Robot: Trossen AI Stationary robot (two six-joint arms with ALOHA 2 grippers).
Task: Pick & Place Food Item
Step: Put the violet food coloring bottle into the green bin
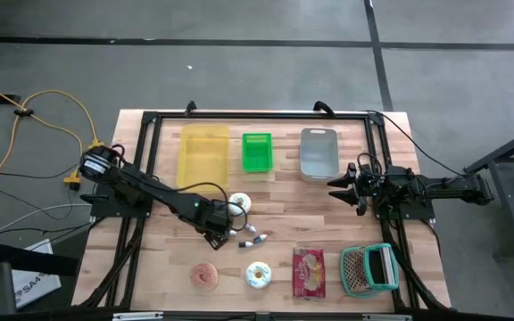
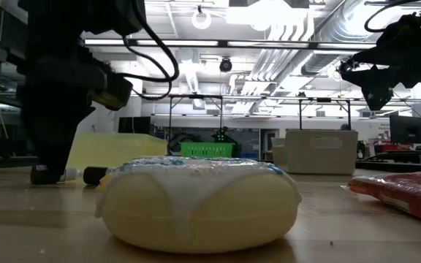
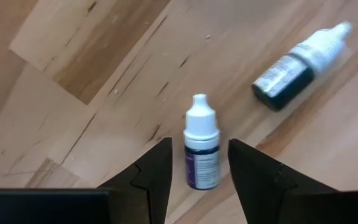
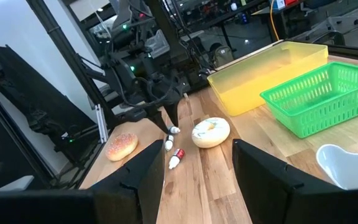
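Observation:
A small dropper bottle (image 3: 201, 155) with a white cap and purple label lies on the wooden table. My left gripper (image 3: 199, 143) points down over it, open, one finger on each side of the bottle and touching nothing. A second dropper bottle (image 3: 297, 62) lies just beyond. In the high view my left gripper (image 1: 228, 234) is at the table's middle, close to a white-iced donut (image 1: 239, 203). A pink donut (image 1: 206, 275), a blue-and-white donut (image 1: 258, 275) and a red snack packet (image 1: 309, 272) lie near the front edge. My right gripper (image 1: 342, 191) waits open at the right, held level.
A yellow bin (image 1: 203, 153), a green basket (image 1: 257, 152) and a grey bin (image 1: 319, 153) stand in a row at the far side. A teal dish rack (image 1: 368, 269) sits at the front right. The white-iced donut and the dropper bottles lie between the bins and the front row.

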